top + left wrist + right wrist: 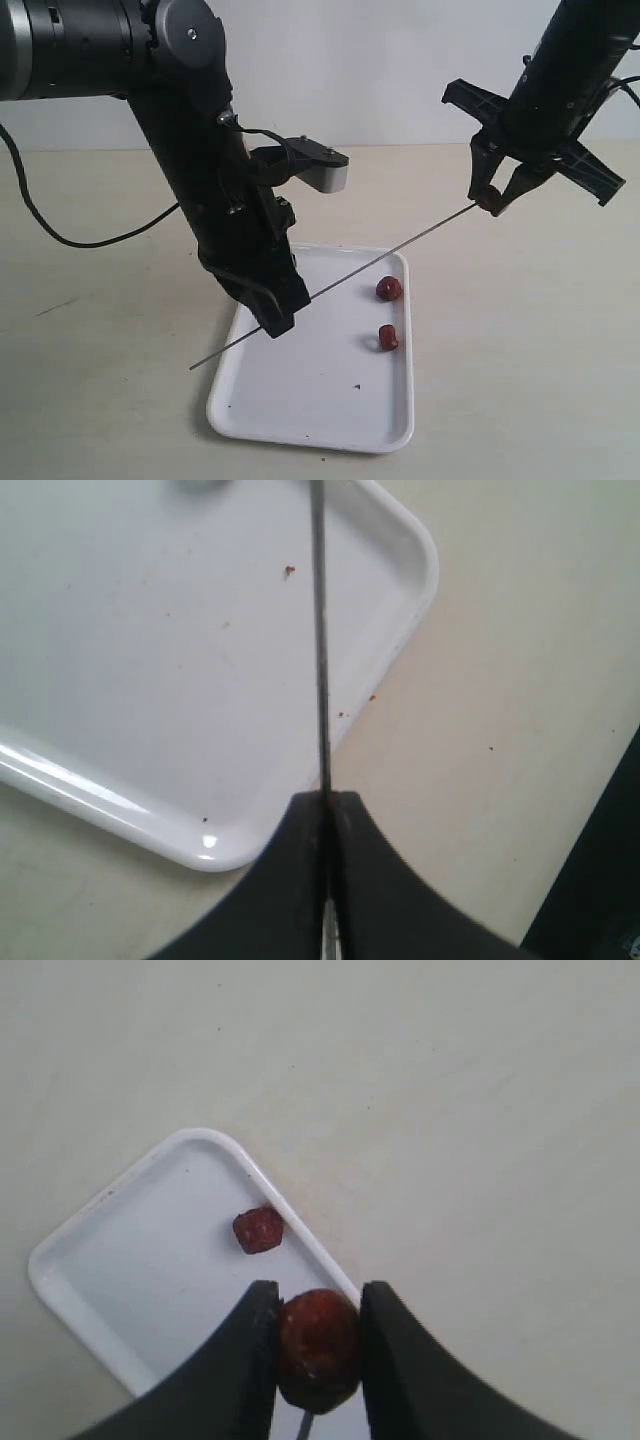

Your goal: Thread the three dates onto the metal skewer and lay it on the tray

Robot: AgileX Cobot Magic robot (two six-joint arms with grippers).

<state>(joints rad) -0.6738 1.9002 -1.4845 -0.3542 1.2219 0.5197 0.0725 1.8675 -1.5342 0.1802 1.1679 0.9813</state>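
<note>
Far left, a black cable (pixel 40 225) hangs in a loop from the left arm above the beige tabletop (pixel 520 380), well apart from the tray. The black left gripper (pixel 275 322) has its jaws fully closed on the thin, straight grey metal skewer (pixel 390 252), pinching it near the lower end. A short length juts out past the gripper on the left. From there the skewer slopes upward to the right, raised above the flat white rectangular tray (pixel 300 415) with rounded corners.

Two small, dark red-brown, wrinkled fruits lie on the tray near its right rim, a far date (pixel 389 288) and a near date (pixel 387 338). They are apart from each other and do not touch the skewer.

The black right gripper (pixel 497 203) has its jaws partly closed and clamps a third date (pixel 318 1350) at the skewer's upper tip, over the tabletop. Whether the tip has pierced this date cannot be told.
</note>
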